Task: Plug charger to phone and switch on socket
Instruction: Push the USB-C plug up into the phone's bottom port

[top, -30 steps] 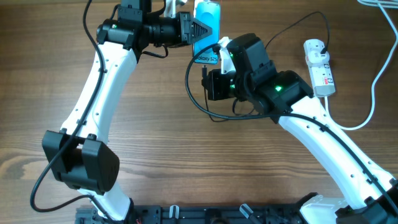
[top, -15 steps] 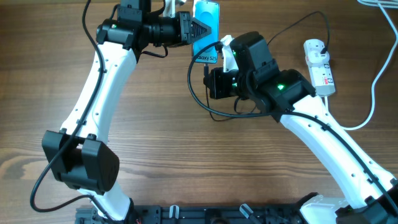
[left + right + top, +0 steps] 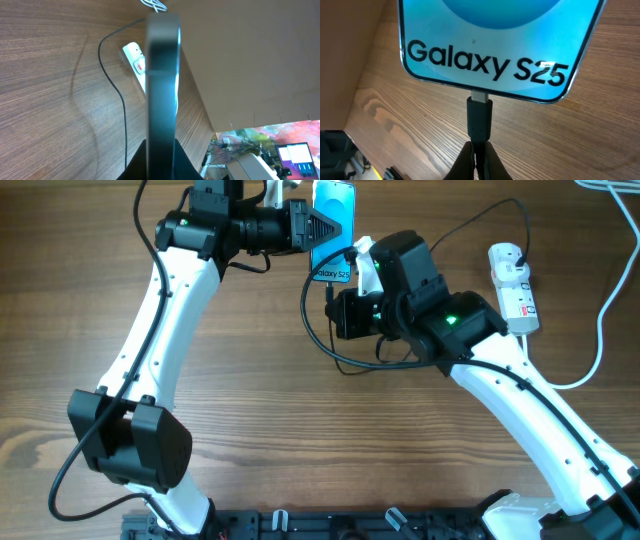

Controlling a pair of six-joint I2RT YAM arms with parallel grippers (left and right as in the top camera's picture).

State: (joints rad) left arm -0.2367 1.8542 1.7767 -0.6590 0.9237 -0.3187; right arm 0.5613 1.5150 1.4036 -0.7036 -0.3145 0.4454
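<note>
Left fingers point(image 3: 137, 170) grip the slim cyan-screened smartphone point(image 3: 490, 40). Right fingers point(image 3: 465, 161) pinch the black charger connector point(image 3: 479, 120), not yet fully seated in the phone. Switching the white plastic socket block point(image 3: 513, 288) looks left to do.

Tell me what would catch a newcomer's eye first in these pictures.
The bright cyan phone, marked Galaxy S25, stands out, held by the left tool at the far middle of the table. Just below it, the right tool pinches the black charger, its tip meeting the phone's bottom edge. The white socket lies at the far right.
</note>
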